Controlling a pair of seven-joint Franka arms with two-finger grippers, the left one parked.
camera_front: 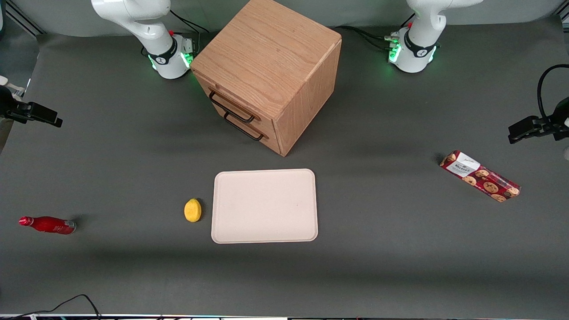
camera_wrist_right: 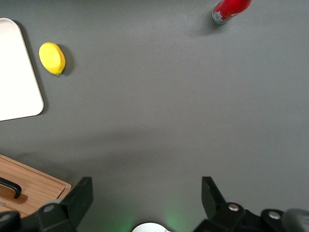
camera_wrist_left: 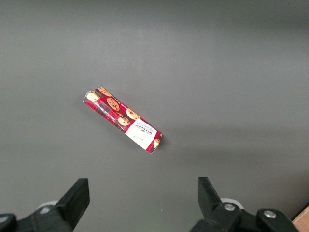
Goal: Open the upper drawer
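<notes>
The oak cabinet (camera_front: 266,58) stands at the middle of the table, between the two arm bases. Its front has two drawers, both shut. The upper drawer (camera_front: 221,94) carries a thin black wire handle (camera_front: 231,108); the lower drawer's matching handle (camera_front: 243,128) sits just beneath. My right gripper (camera_wrist_right: 146,193) is open and empty, high above bare table, well clear of the cabinet. It shows in the front view (camera_front: 44,116) at the working arm's end. A corner of the cabinet (camera_wrist_right: 34,186) with one handle end (camera_wrist_right: 10,187) shows in the right wrist view.
A cream tray (camera_front: 264,206) lies nearer the front camera than the cabinet, with a lemon (camera_front: 192,210) beside it. A red bottle (camera_front: 48,225) lies toward the working arm's end. A red cookie box (camera_front: 480,176) lies toward the parked arm's end.
</notes>
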